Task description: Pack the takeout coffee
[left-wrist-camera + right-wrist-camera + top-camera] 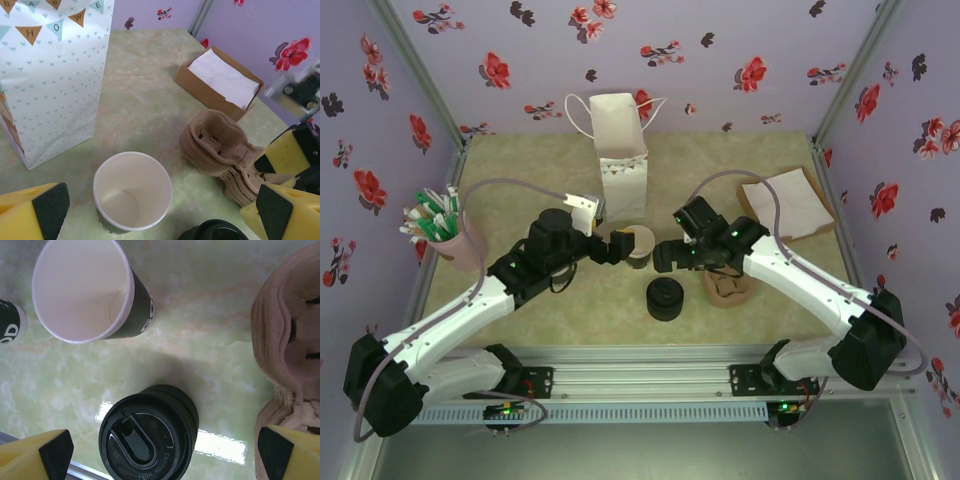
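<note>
The takeout coffee cup (639,245) stands upright near the table's middle with its top open; it is white inside (132,192) and has a dark, lettered side (140,315). My left gripper (617,247) is just left of the cup, open, its fingers spread wide (162,212) and nothing between them. My right gripper (665,255) is just right of the cup, also open and holding nothing. In the right wrist view the right gripper (165,455) hangs over a stack of black lids (147,437), which sits in front of the cup (665,298).
A white paper bag (618,150) stands behind the cup. A stack of brown cup carriers (728,288) lies to the right of the lids. A cardboard box of napkins (785,205) is at the back right, and a pink pen holder (450,235) at the left.
</note>
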Available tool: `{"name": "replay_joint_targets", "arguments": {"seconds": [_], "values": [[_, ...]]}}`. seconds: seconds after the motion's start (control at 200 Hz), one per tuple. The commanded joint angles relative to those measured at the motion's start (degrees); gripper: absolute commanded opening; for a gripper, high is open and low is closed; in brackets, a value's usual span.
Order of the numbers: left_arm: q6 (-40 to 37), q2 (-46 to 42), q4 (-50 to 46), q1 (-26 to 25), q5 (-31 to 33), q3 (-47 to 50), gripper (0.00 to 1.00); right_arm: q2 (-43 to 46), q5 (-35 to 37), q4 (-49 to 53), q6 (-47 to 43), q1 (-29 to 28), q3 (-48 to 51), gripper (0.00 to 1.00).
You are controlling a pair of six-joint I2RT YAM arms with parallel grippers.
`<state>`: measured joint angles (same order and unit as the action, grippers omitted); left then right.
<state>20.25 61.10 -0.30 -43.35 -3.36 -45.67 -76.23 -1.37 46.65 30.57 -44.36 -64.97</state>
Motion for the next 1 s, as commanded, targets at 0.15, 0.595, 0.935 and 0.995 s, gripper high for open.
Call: {"name": "replay_joint_targets", "arguments": {"seconds": [0.15, 0.595, 0.935, 0.995], "values": [[-2.33, -2.09, 2.96, -0.36, 0.89, 1.78, 0.99, -3.11, 1.09, 4.88, -2.27, -3.48, -1.09, 0.91], [-2.23, -3.46, 5.3, -0.35, 1.87, 3.94, 0.99, -8.17, -1.16, 5.44, -3.5, -7.05, -2.66, 0.97], [-2.41, -4.54, 5.3, -0.41, 2.31, 4.35, 0.99, -12.65, -1.51, 6.69, -4.28, -8.57, -4.79, 0.96], [-2.49, -4.6, 5.3, -0.38, 2.3, 4.36, 0.99, -13.03, -1.51, 6.91, -4.29, -8.71, -4.97, 0.95]]}}
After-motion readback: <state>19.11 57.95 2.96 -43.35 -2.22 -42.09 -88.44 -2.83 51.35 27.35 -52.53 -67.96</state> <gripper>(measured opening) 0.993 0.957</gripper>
